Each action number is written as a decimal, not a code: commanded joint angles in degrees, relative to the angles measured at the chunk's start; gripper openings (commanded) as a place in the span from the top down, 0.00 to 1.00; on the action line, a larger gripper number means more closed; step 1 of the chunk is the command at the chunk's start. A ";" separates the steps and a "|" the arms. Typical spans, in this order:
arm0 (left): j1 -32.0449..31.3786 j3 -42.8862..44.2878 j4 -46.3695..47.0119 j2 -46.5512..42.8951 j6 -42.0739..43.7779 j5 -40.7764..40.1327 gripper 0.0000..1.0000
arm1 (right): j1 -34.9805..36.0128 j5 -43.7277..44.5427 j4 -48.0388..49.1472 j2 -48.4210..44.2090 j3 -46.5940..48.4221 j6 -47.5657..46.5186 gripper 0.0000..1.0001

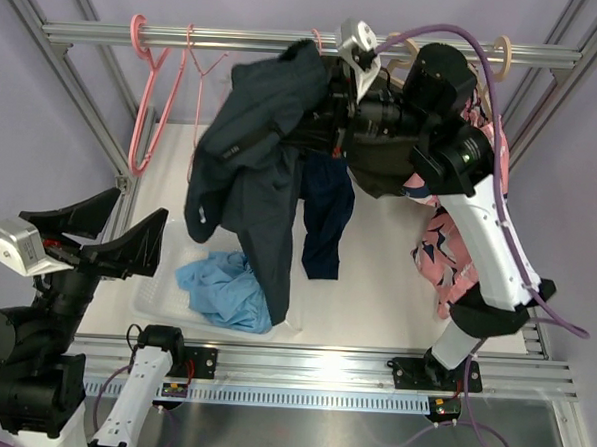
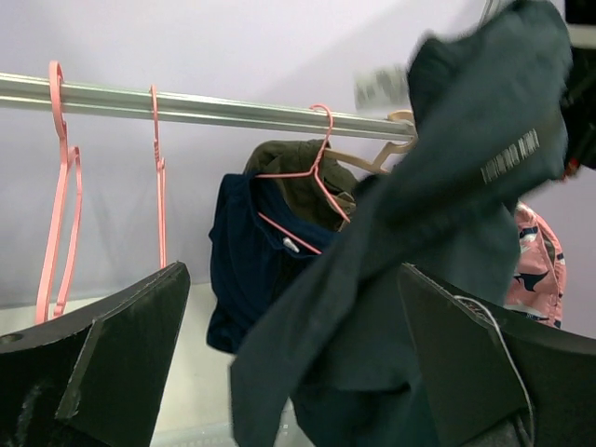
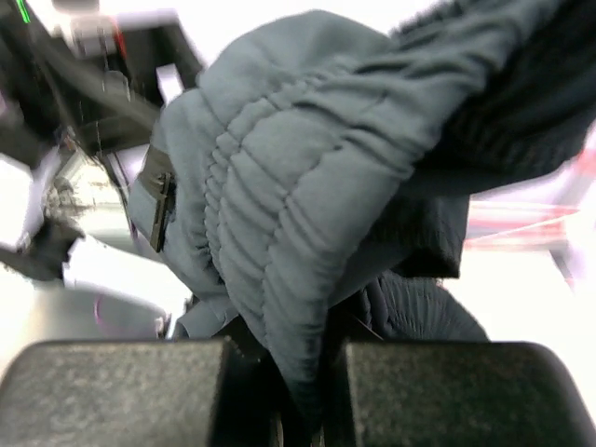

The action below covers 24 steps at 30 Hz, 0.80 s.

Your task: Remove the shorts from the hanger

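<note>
My right pincer (image 3: 312, 382), close under the rail (image 1: 238, 38), is clamped on the gathered waistband of the dark slate-navy shorts (image 1: 251, 171). Their long axis drops straight down from the rail, towards the sky-blue shorts (image 1: 225, 290) lying well below it. The deep navy shorts (image 1: 324, 220) hang on a pink hanger (image 2: 317, 177), further right along the rail. My left pincer (image 1: 103, 231), spread wide and empty, sits far below the rail, so the right arm is nearer.
</note>
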 commanded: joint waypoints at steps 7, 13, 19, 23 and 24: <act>0.30 2.93 1.68 -3.74 2.10 -1.95 0.01 | 6.42 4.08 17.61 14.24 17.02 18.42 1.00; 0.30 3.46 -0.61 -5.15 3.25 -3.54 0.01 | 8.09 5.93 21.40 9.50 -3.80 15.45 1.00; 0.30 2.32 -0.87 -5.24 3.51 -3.89 0.01 | 10.98 8.83 16.93 6.50 -17.08 4.22 1.00; 0.30 1.79 -0.78 -4.98 3.60 -3.71 0.01 | 13.18 13.30 11.92 5.54 -25.85 -5.90 1.00; 0.30 1.79 -0.87 -4.98 3.69 -3.71 0.01 | 13.45 13.75 11.47 5.36 -27.45 -5.92 1.00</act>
